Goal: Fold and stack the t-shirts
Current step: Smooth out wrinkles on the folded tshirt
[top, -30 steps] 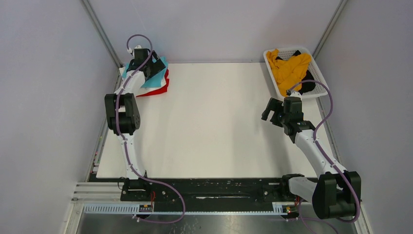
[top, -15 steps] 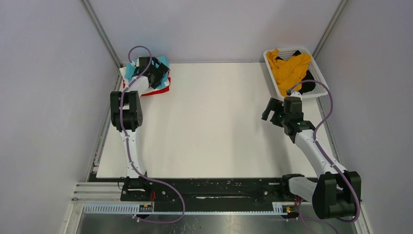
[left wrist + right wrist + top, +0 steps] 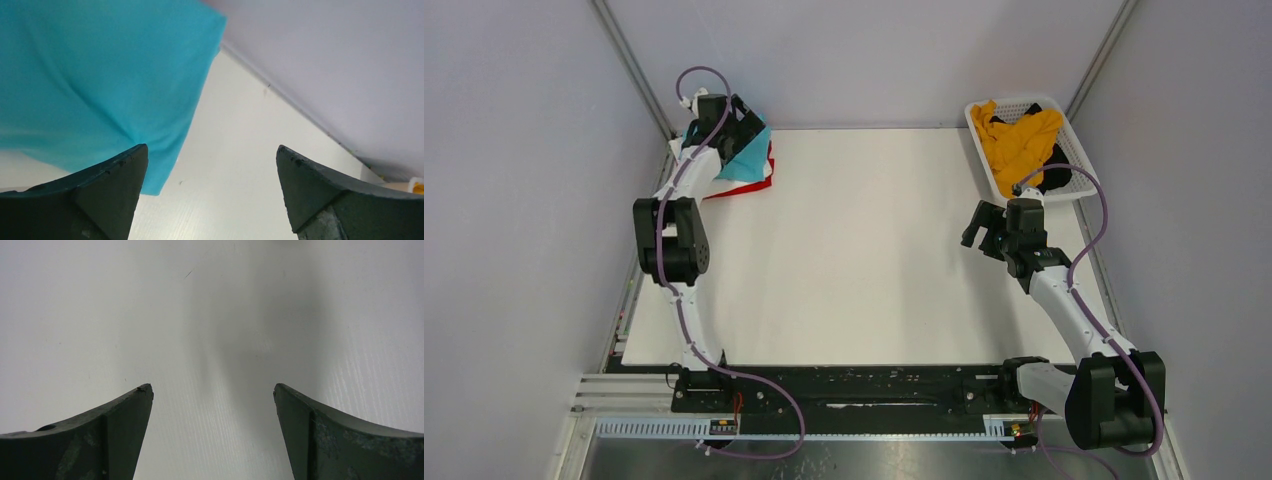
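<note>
L tool [image 3: 744, 130] over teal t-shirt [image 3: 746, 165], far-left counter [image 3: 864, 260] corner; both tools wide open, empty.
Risk: L finger snags cloth, pulling fold apart. Mustard t-shirt [image 3: 1022, 140] sits in basket [image 3: 1081, 150] beyond R tool [image 3: 984, 228].

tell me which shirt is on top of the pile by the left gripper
The teal t-shirt: it lies uppermost, while the red t-shirt only peeks out beneath its near edge.
</note>
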Controlling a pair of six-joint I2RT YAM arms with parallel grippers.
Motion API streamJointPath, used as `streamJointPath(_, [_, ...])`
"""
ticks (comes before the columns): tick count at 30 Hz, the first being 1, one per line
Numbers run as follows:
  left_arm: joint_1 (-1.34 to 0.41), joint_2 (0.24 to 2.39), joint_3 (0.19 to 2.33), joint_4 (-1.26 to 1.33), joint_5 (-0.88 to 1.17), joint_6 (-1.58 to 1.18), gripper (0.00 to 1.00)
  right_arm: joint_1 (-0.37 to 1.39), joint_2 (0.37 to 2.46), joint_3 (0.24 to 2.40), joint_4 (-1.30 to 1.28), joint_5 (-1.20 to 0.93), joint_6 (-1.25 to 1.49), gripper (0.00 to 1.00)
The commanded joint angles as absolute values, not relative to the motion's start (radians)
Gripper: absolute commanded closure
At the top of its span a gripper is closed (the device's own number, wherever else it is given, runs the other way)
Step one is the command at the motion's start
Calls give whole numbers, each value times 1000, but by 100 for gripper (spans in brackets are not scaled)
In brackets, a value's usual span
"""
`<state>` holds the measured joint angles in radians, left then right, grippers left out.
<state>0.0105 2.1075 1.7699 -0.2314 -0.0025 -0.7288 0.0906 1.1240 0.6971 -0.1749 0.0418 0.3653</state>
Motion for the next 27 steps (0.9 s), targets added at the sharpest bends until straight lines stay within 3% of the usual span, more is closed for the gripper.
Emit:
streamJointPath(1, [64, 2066, 1831, -213, -44, -675, 1, 86, 1120, 719, -170, 47, 357, 1])
streamJointPath(8, [119, 2195, 1902, -224, -108, -680, 1, 86, 1128, 724, -171, 51, 353, 1])
streamJointPath(14, [145, 2229, 1813, -224, -136, -767, 1, 86, 1132, 727, -179, 60, 348, 1])
streamJointPath(20, [195, 2182, 1641, -142, -98, -890, 1, 86, 1140, 732, -179, 54, 349, 1])
streamJointPath(27, [207, 2079, 1603, -133, -116, -861, 1, 86, 1123, 724, -176, 43, 358, 1])
